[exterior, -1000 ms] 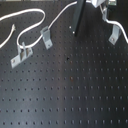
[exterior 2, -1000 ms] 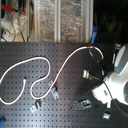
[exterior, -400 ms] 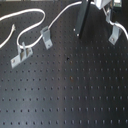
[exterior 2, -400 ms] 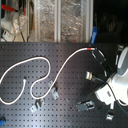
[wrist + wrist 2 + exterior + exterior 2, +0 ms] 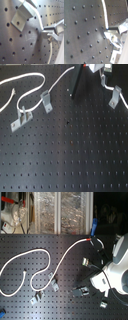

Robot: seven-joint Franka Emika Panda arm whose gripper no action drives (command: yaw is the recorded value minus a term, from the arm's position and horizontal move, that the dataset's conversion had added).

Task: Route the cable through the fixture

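Note:
The white cable (image 5: 30, 254) loops over the black board on the second exterior view's left. It rises to its red band (image 5: 90, 239), then drops to my gripper (image 5: 96, 259). In both wrist views my gripper (image 5: 50, 34) (image 5: 113, 35) is shut on the cable (image 5: 39, 21) (image 5: 106, 15). The fixture (image 5: 23, 12), a slanted grey bracket, stands close beside the held stretch in the first wrist view. In the first exterior view the fixture (image 5: 115, 97) stands at the right, just below my gripper (image 5: 102, 74). I cannot tell whether cable and fixture touch.
Another slanted bracket (image 5: 46, 100) and a low flat-based clip with two posts (image 5: 21, 118) stand on the first exterior view's left, below the cable (image 5: 30, 90). A dark rod (image 5: 75, 84) leans near the gripper. Shelves with clutter (image 5: 50, 212) lie behind the board.
The arm has shifted only slightly. The cable stays gripped and keeps its shape on the board.

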